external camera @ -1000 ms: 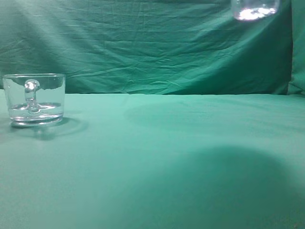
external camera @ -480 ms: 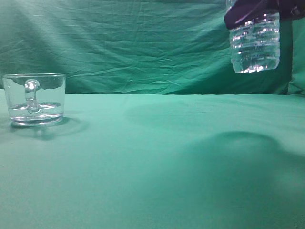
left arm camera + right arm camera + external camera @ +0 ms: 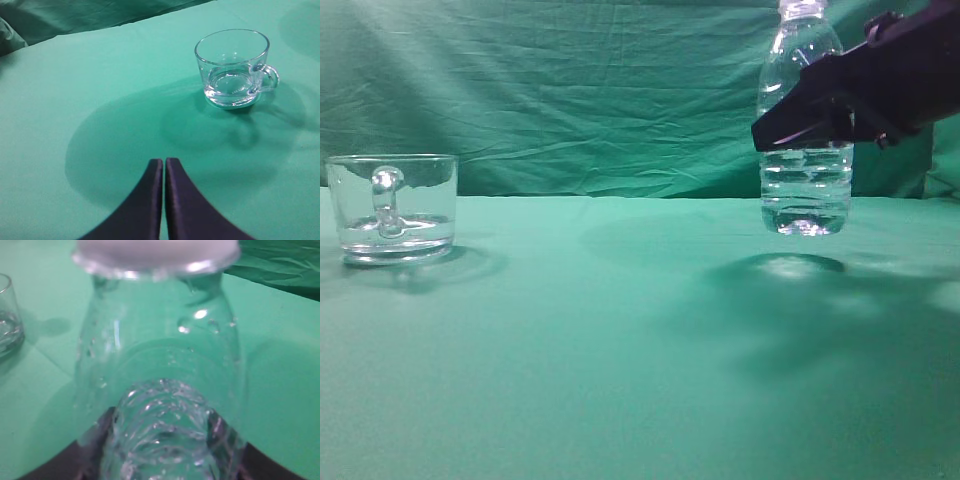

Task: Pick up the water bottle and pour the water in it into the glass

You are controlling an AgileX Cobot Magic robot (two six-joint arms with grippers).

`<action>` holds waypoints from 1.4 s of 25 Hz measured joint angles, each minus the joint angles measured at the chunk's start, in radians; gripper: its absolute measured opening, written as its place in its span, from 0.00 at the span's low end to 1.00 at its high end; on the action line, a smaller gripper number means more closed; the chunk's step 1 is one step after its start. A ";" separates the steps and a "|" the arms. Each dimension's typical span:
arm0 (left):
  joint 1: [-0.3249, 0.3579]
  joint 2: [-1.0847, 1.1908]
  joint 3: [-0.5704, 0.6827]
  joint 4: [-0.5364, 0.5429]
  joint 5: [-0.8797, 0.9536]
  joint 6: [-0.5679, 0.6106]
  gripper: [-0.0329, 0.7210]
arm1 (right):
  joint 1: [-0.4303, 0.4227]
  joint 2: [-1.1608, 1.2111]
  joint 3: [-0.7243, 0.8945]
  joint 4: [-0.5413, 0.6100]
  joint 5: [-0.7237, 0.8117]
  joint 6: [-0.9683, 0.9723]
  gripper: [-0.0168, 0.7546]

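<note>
The water bottle is held upright above the green cloth at far right, clamped at mid-body by the right gripper. The glass is seen well apart at left. Only the left wrist view shows the left gripper, its jaws pressed together on nothing.

1. In the exterior view the right gripper crosses the water bottle and hides its middle; the top edge cuts off the mouth at 12 o'clock.
2. In the right wrist view the bottle is blurred and cut off at 6 o'clock.
3. The glass is cut off at 9 o'clock.
</note>
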 joint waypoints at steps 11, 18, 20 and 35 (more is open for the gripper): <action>0.000 0.000 0.000 0.000 0.000 0.000 0.04 | 0.000 0.071 0.004 0.112 -0.064 -0.061 0.47; 0.000 0.000 0.000 0.000 0.000 0.000 0.04 | 0.000 0.071 0.012 0.116 -0.048 -0.070 0.47; 0.000 0.000 0.000 0.000 0.000 0.000 0.04 | 0.000 0.071 0.012 0.116 -0.048 -0.072 0.47; 0.000 0.000 0.000 0.000 0.000 0.000 0.04 | 0.000 -0.020 0.012 0.117 0.027 0.021 0.89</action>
